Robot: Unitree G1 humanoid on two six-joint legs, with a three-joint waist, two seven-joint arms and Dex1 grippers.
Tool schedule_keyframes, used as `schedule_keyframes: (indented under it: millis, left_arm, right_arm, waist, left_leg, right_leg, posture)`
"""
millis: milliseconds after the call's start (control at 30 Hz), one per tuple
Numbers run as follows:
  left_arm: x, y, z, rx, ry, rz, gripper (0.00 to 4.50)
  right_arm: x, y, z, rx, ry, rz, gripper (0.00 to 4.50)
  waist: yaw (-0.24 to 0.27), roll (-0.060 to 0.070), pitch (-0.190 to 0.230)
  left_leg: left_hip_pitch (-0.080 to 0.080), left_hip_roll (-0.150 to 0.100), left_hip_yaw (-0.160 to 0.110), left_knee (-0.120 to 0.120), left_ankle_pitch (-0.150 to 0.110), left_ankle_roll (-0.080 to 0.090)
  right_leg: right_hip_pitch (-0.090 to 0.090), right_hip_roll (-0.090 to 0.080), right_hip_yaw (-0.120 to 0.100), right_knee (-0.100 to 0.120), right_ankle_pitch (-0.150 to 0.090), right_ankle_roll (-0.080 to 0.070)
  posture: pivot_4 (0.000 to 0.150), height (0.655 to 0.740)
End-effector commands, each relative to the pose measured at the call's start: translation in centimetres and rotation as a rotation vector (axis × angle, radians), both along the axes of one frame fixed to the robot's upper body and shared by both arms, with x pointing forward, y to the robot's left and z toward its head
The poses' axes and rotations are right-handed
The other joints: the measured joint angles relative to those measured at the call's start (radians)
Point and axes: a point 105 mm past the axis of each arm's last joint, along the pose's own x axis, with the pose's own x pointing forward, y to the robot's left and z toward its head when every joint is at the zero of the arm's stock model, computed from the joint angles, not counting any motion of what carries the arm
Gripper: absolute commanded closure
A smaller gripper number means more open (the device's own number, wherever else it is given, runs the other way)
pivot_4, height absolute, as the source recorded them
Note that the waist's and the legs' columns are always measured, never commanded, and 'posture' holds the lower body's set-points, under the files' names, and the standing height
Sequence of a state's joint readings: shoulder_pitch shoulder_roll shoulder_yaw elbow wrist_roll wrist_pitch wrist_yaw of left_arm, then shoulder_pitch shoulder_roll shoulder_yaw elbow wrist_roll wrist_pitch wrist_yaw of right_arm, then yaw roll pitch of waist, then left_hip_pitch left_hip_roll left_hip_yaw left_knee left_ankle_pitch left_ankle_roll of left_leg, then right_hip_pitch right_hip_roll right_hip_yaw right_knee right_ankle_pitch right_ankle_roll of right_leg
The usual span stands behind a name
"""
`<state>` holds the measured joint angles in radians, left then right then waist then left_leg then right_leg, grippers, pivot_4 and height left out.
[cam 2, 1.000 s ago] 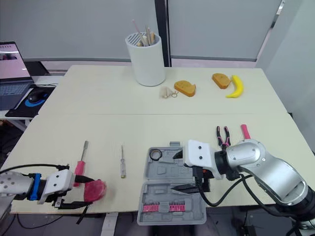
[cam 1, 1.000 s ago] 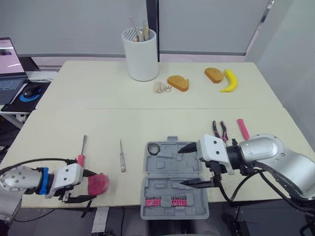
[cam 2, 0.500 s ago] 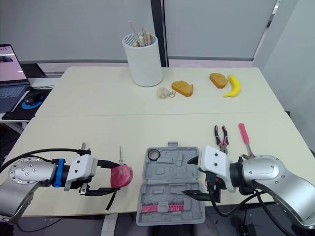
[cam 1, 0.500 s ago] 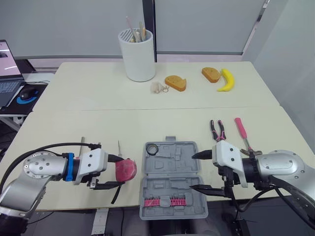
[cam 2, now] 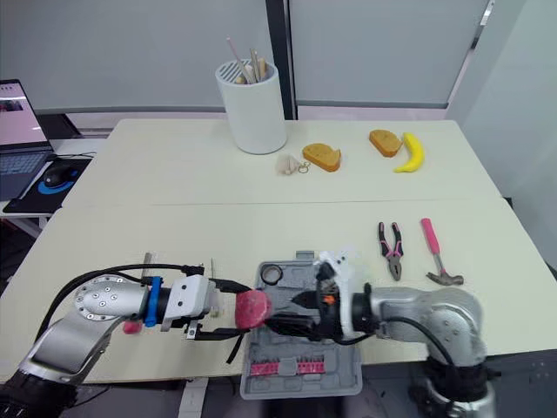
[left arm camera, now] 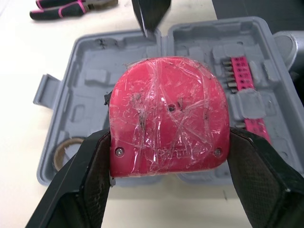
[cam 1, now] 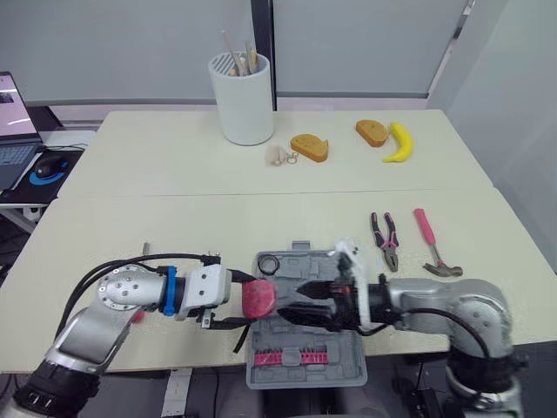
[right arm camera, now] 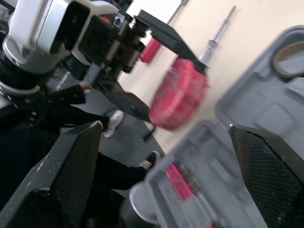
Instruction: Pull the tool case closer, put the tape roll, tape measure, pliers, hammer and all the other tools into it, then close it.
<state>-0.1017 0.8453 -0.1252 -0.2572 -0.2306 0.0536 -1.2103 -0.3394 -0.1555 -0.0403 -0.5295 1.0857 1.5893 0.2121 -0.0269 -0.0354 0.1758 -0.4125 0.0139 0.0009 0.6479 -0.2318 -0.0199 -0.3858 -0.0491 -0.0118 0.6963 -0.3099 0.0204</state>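
Left gripper (cam 1: 246, 301) clamps the red tape measure (left arm camera: 168, 114) between its two black fingers, holding it just above the left edge of the open grey tool case (cam 1: 305, 266), while the right gripper (cam 1: 296, 300) reaches across the case with its fingers spread and empty, tips pointing at the load and very near it. A tape roll (cam 1: 268, 263) already sits in the far left corner of the case; the pliers (cam 1: 385, 237) and hammer (cam 1: 426, 233) lie on the table to its right, and a slim screwdriver (right arm camera: 219, 31) waits on the table to its left. The risks appear to lie in the crowding: with both grippers meeting over the same spot, a small misjudged advance could knock the fingers together or jar the tape measure loose. Clear film wrapped round the tape measure may make the hold slippery, and a release this close to the rim could send it onto the table instead of a moulded recess. The case's near half seems to overhang the table's front edge, so a downward push there might tip it.
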Motion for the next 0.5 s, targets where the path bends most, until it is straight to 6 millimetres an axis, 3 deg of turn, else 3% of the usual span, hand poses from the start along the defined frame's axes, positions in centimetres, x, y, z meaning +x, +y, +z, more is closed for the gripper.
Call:
schedule_keyframes:
  millis: [33,333,433,500]
  left_arm:
    - [0.1,-0.9,0.7,-0.015,-0.035,-0.03,1.36]
    - [0.4,-1.9,1.6,-0.028,-0.063,-0.05,1.36]
    - [0.6,-2.3,1.9,-0.038,-0.075,-0.05,1.36]
    - [0.6,-2.4,2.0,-0.042,-0.078,-0.052,1.36]
  right_arm:
    - [1.0,0.3,0.1,0.011,0.038,-0.047,0.0]
    - [1.5,1.8,0.1,0.07,0.127,-0.045,0.0]
    - [1.5,2.0,0.0,0.066,0.142,-0.047,0.54]
    - [1.7,2.0,-0.1,0.067,0.151,-0.055,1.21]
  waist:
    - [0.0,0.0,0.0]
    - [-0.002,0.0,0.0]
    - [-0.002,0.0,0.0]
    - [-0.003,0.0,0.0]
  left_leg:
    - [-0.001,0.0,0.0,0.0,0.0,0.0]
    - [-0.002,0.0,-0.001,0.0,0.0,0.0]
    - [-0.002,0.0,-0.001,0.0,0.0,0.0]
    - [-0.002,0.0,0.0,0.0,0.0,0.0]
  right_leg:
    - [0.0,0.0,0.0,0.0,0.0,0.0]
    - [-0.002,0.0,0.0,0.0,0.0,0.0]
    - [-0.002,0.001,0.0,0.0,0.0,0.0]
    - [-0.002,0.001,0.0,0.0,0.0,0.0]
  posture:
    - [0.15,0.7303]
    - [0.15,0.7303]
    - [0.15,0.7303]
    - [0.15,0.7303]
